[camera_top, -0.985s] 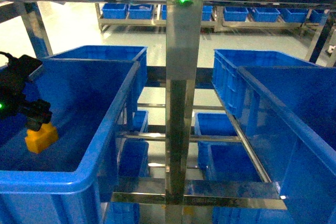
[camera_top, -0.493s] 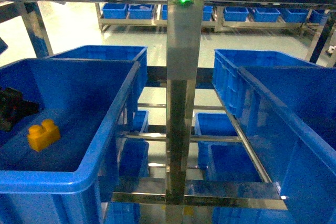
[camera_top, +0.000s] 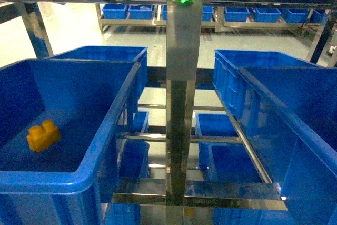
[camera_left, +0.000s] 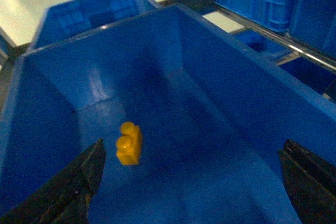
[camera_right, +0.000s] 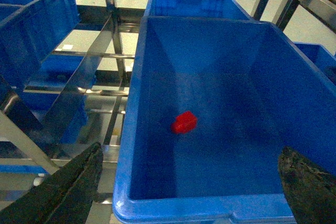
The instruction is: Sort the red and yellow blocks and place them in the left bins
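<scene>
- Far left of the head view: the small glossy orange-yellow plastic brick [camera_top: 43, 135] with two round studs is sitting on the floor of the big deep bright-blue plastic crate [camera_top: 100, 148], toward its left side.
- My left gripper [camera_left: 194, 182] hangs above that crate with its dark fingers [camera_left: 79, 182] spread wide at the bottom corners of the wrist view, nothing between them. The brick sits lower left of centre there, just up from the left finger.
- Middle of the head view: a shiny steel rack post [camera_top: 181, 93] with a green light near the top.
- Right side: my right gripper [camera_right: 191, 182] is wide apart too, over another blue crate [camera_right: 131, 129]. The small bright red plastic brick [camera_right: 184, 122] lies on its floor, about mid-frame.
</scene>
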Controlling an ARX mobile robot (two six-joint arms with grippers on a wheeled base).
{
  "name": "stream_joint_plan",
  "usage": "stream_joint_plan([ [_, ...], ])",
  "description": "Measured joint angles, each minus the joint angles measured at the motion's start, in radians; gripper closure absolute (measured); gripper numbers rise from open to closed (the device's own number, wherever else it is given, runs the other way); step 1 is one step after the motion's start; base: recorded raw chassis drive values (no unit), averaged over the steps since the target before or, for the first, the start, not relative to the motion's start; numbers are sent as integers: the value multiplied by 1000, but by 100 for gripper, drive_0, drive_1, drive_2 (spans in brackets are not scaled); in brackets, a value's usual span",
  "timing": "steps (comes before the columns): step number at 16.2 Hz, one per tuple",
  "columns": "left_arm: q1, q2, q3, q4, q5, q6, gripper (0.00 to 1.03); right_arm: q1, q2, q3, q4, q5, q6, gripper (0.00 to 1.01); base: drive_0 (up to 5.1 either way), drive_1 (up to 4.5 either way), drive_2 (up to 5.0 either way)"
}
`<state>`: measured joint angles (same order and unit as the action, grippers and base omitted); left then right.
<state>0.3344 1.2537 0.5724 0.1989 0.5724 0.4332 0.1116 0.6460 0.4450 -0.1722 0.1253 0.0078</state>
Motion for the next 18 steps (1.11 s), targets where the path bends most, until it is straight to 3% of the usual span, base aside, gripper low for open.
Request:
stream_joint_plan([
  [2, 6, -85, -80, 42, 0, -58, 5, 0, 0, 0, 0, 0, 0, 3, 0, 0, 0],
  [7, -13, -122, -120, 61, -3, -105, 5, 0, 0, 0, 0, 0, 0, 3, 0, 0, 0],
  [11, -134, -246, -199, 159, -61, -256, 5, 0, 0, 0, 0, 0, 0, 3, 0, 0, 0],
  [12, -236, -286, -227, 109, -118, -303, 5, 0, 0, 0, 0, 0, 0, 3, 0, 0, 0],
  [14, -253, -303, -227, 93, -139, -310, 5, 0, 0, 0, 0, 0, 0, 3, 0, 0, 0],
  [18, -314, -294, -234, 56, -237, -321, 5, 0, 0, 0, 0, 0, 0, 3, 0, 0, 0],
])
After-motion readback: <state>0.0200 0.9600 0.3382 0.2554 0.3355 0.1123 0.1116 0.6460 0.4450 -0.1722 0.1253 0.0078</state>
